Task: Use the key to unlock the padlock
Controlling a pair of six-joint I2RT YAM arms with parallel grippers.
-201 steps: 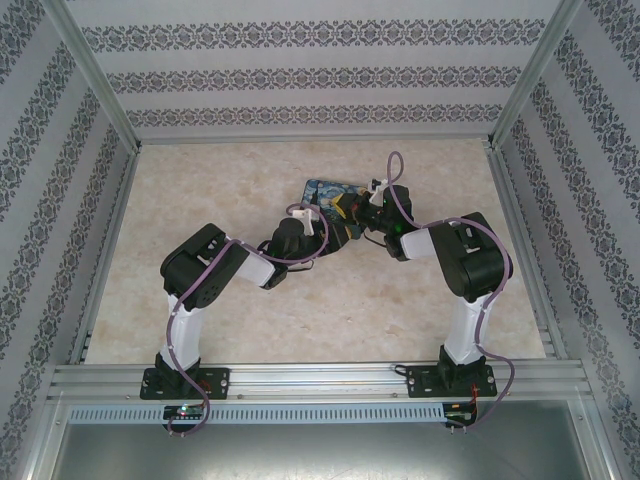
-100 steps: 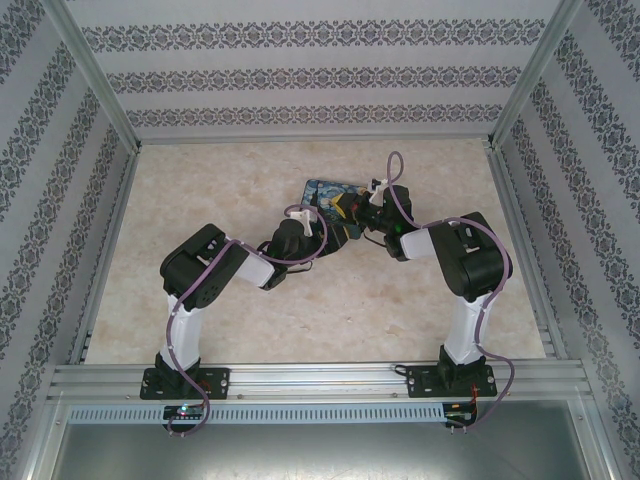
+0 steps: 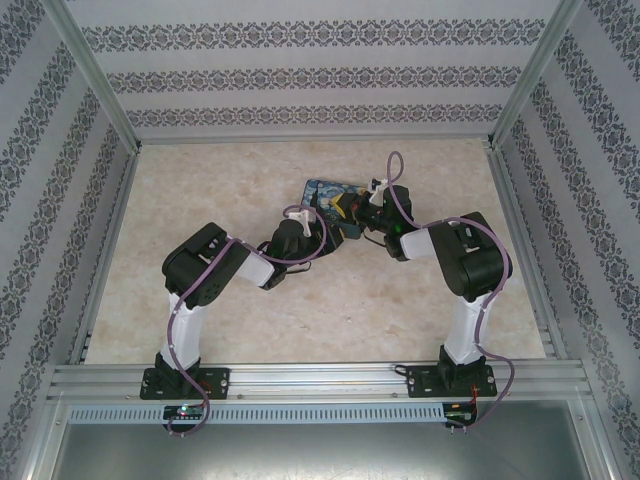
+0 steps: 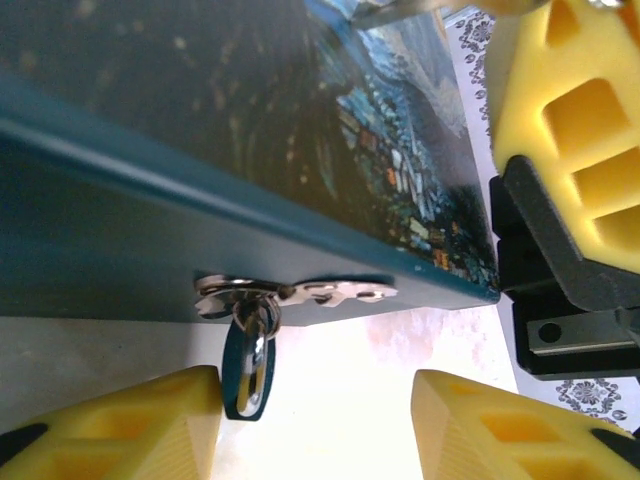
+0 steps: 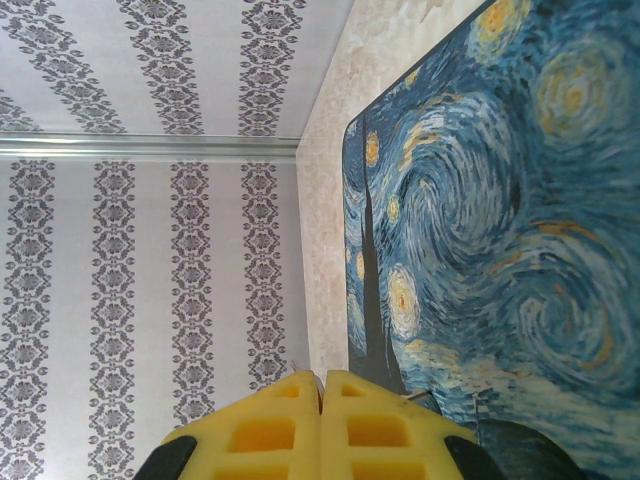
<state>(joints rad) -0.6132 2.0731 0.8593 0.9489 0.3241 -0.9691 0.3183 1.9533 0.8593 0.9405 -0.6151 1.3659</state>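
Note:
The padlock [image 4: 246, 368], a tiny blue body with a silver shackle, hangs from a metal hasp [image 4: 300, 292] on the teal side of the swirl-painted box [image 4: 300, 130]. My left gripper [image 4: 315, 405] is open, its yellow fingers on either side below the hasp, and the left finger [image 4: 150, 420] is almost against the padlock. My right gripper [image 5: 322, 385] is shut over the box lid [image 5: 480, 220]. A thin metal sliver, the key [image 5: 299, 367], pokes out at its tips. In the top view both grippers meet at the box [image 3: 322, 190].
The box sits mid-table on the pale marbled surface [image 3: 220, 180]. Patterned walls [image 3: 300, 70] close in the back and sides. The right gripper's yellow finger [image 4: 570, 120] stands close by the box corner in the left wrist view.
The left gripper's jaws have narrowed around the padlock, and its wrist has shifted slightly left. The right arm has not moved.

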